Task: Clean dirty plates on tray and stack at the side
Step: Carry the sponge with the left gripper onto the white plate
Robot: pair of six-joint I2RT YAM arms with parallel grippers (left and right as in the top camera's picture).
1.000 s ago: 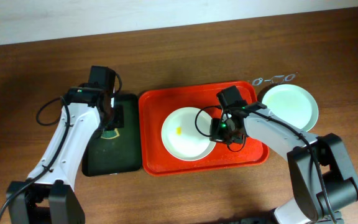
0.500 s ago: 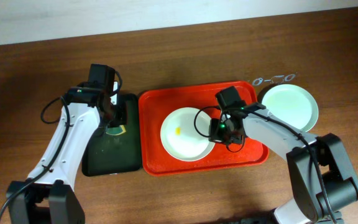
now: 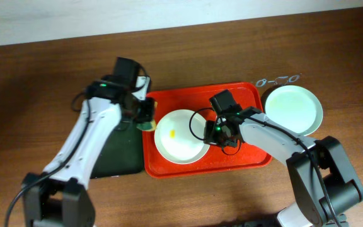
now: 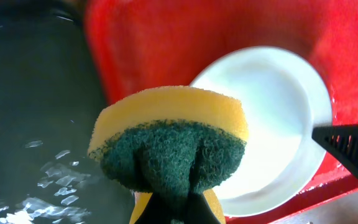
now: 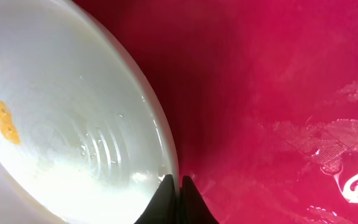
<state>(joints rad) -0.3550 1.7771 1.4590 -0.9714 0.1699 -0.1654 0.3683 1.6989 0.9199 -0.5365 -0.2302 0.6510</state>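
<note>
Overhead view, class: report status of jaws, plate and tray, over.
Left jaws shut on sponge above left edge of tray. Right jaws pinch rim of white plate; yellow smear unwiped. Nothing blocking.

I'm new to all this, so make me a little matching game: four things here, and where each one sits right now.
1 sponge
2 white plate
3 pale green plate
4 black tray

a on the wooden table, right of the red tray
b in the left gripper
c on the red tray
d left of the red tray

Pairs: 1-b, 2-c, 3-a, 4-d
</note>
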